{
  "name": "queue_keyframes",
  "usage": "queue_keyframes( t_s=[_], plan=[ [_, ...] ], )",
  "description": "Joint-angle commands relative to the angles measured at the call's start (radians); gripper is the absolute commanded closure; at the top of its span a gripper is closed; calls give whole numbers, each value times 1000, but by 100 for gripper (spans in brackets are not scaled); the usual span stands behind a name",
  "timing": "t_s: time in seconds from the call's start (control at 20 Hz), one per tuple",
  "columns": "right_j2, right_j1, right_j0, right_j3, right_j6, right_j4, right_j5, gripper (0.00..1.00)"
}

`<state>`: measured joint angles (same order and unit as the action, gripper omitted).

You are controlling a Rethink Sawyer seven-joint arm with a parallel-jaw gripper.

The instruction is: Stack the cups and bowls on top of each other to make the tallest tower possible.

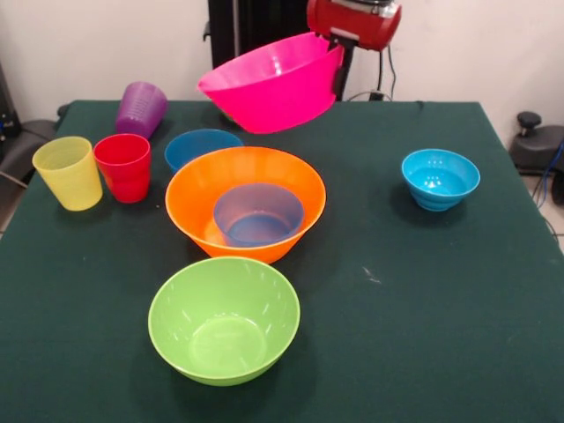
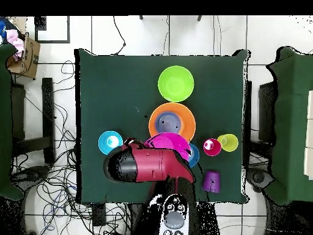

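My gripper (image 1: pixel 339 77) is shut on the right rim of the large pink bowl (image 1: pixel 273 84) and holds it tilted in the air over the table's far side. In front of it the orange bowl (image 1: pixel 264 251) stands upright with a small blue bowl (image 1: pixel 257 216) inside. A green bowl (image 1: pixel 224 319) stands nearest the camera. Another blue bowl (image 1: pixel 201 145) sits behind the orange one, and a third (image 1: pixel 440 178) stands alone at the right. The yellow cup (image 1: pixel 69 173) and red cup (image 1: pixel 123 167) stand upright at the left. The purple cup (image 1: pixel 141 109) lies tilted behind them.
The overhead view shows the red arm (image 2: pixel 147 164) over the pink bowl (image 2: pixel 166 142), covering part of it. The dark green table (image 1: pixel 423 308) has open cloth at its front right. Cables and chairs surround the table on the floor.
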<state>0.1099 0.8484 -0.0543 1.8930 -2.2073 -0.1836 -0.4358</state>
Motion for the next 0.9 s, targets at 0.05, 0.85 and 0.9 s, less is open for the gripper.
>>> queue_keyframes(
  t_s=[0.05, 0.85, 0.9],
  plan=[
    [-74, -12, 14, -172, -10, 7, -157, 100],
    [-83, -285, -33, -493, 69, -73, -96, 100],
    [-87, -295, -39, -510, 81, -73, -105, 100]
  ],
)
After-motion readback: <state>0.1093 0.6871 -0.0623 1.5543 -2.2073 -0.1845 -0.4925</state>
